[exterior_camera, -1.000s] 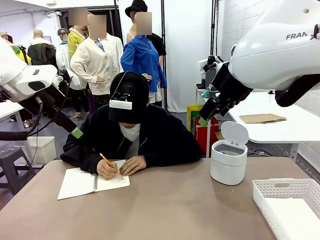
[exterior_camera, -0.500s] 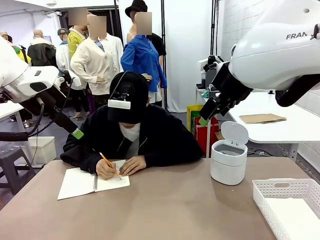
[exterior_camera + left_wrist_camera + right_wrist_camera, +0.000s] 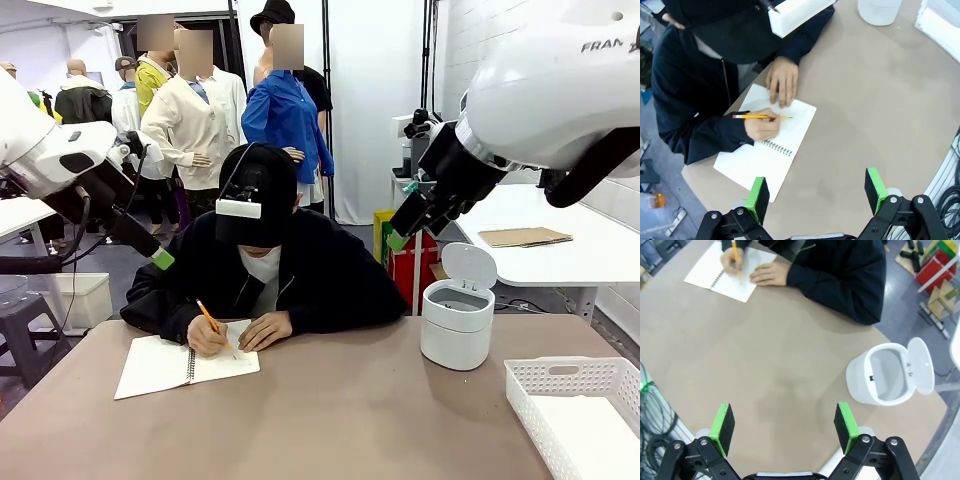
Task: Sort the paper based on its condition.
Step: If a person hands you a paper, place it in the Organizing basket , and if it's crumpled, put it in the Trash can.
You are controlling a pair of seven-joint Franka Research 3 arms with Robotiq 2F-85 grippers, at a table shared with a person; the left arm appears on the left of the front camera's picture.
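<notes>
**Trainee:** Left to right, what am I looking at?

**Operator:** Upper left of the front view: my left gripper (image 3: pixel 160 259), raised above the table and angled down. Its wrist camera shows the jaws spread wide with nothing between them. I judge that I hold it high to leave the writer room. Lower left: the spiral notebook (image 3: pixel 160 366), lying open and flat. One hand (image 3: pixel 211 340) writes in it with a pencil (image 3: pixel 208 318), and the other hand (image 3: pixel 266 328) presses on the page.

**Trainee:** And the paper to be sorted?

**Operator:** The only page I can point to is the bound one under that pencil. I take it a loose sheet has yet to be handed over.

**Trainee:** Centre and right?

**Operator:** Upper centre-right: my right gripper (image 3: pixel 398 240), also released and empty. It hangs above and just to the left of the white bin (image 3: pixel 455 338). The bin's lid (image 3: pixel 470 266) stands tipped open, presumably to receive spoiled sheets. Lower right corner: a white slotted basket (image 3: pixel 565 368), probably meant for good sheets.

**Trainee:** Surface and room?

**Operator:** The tabletop (image 3: pixel 350 420) is matte, grey-brown and rounded at the edge. Behind it are a white curtain and a white side table with a cardboard sheet (image 3: pixel 525 237) on it.
</notes>
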